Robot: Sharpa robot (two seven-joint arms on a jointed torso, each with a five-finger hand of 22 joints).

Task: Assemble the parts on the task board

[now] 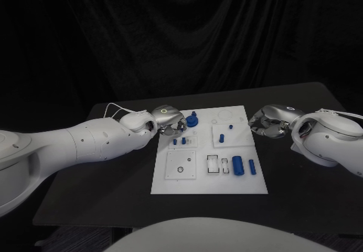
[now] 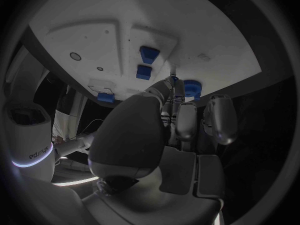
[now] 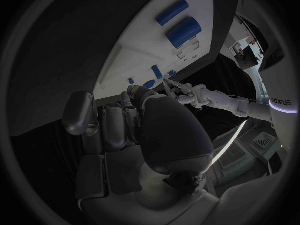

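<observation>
The white task board (image 1: 170, 181) lies in the middle of the black table. My left hand (image 1: 170, 122) is at its far left corner, fingertips at a small blue peg beside a round blue part; whether they grip it is hidden. Two small blue pegs (image 1: 180, 141) stand just nearer than that hand. Another blue peg (image 1: 222, 138) stands mid-board. A thick blue cylinder (image 1: 236, 164) (image 3: 183, 31) and a thinner one (image 1: 252, 166) (image 3: 172, 12) lie at the near right. My right hand (image 1: 268, 122) hovers off the board's right edge, fingers loosely bent and holding nothing.
The board has empty rectangular slots (image 1: 213, 164) beside the thick cylinder and a round recess (image 1: 181, 169) in its near left panel. A circular outline (image 1: 226, 115) marks the board beyond its far right panel. Bare black table (image 1: 113, 173) surrounds the board on every side.
</observation>
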